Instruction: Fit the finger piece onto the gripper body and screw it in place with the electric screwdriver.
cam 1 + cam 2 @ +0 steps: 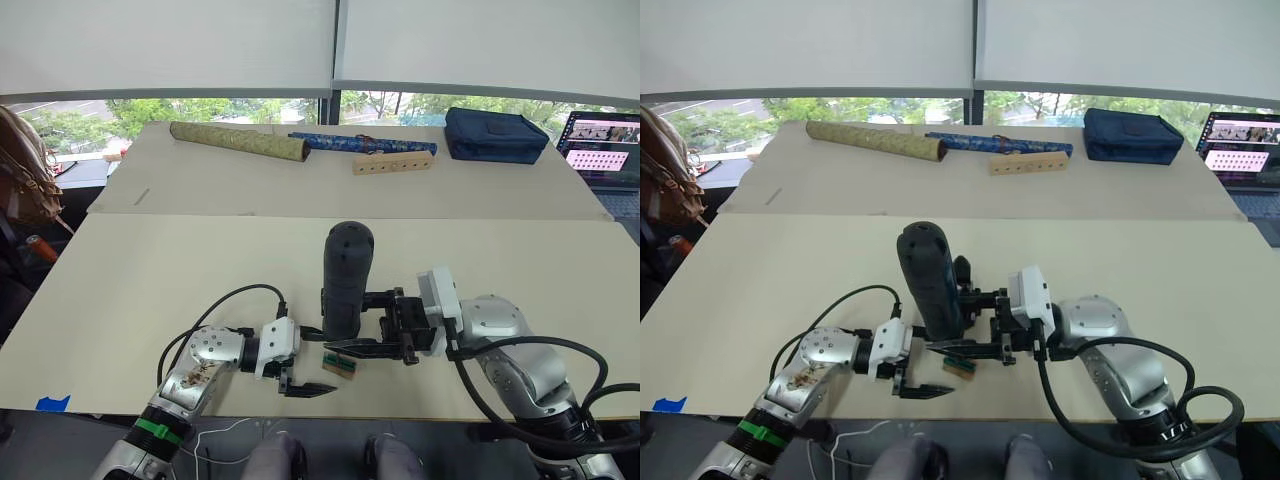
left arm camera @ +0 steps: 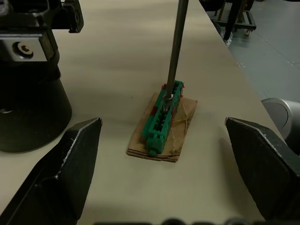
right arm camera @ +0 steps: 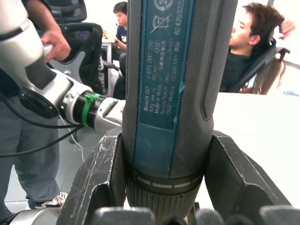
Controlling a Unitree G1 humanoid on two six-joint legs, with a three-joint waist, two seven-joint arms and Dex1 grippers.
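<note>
Head view: right gripper (image 1: 352,322) clamped around the electric screwdriver (image 1: 346,276), held upright over the table (image 1: 150,280). Left gripper (image 1: 303,388) just beside.

Left wrist: fingers (image 2: 70,161) spread wide; between and beyond them, the screwdriver's bit touches a tan-and-green block (image 2: 162,123).

Right wrist: both fingers (image 3: 101,173) press the screwdriver's barrel.

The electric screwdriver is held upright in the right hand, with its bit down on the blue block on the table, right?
Not quite: the block is green, on a tan base, as the left wrist view shows. The rest holds: the right hand grips the electric screwdriver upright, with its bit down on that block.
</note>
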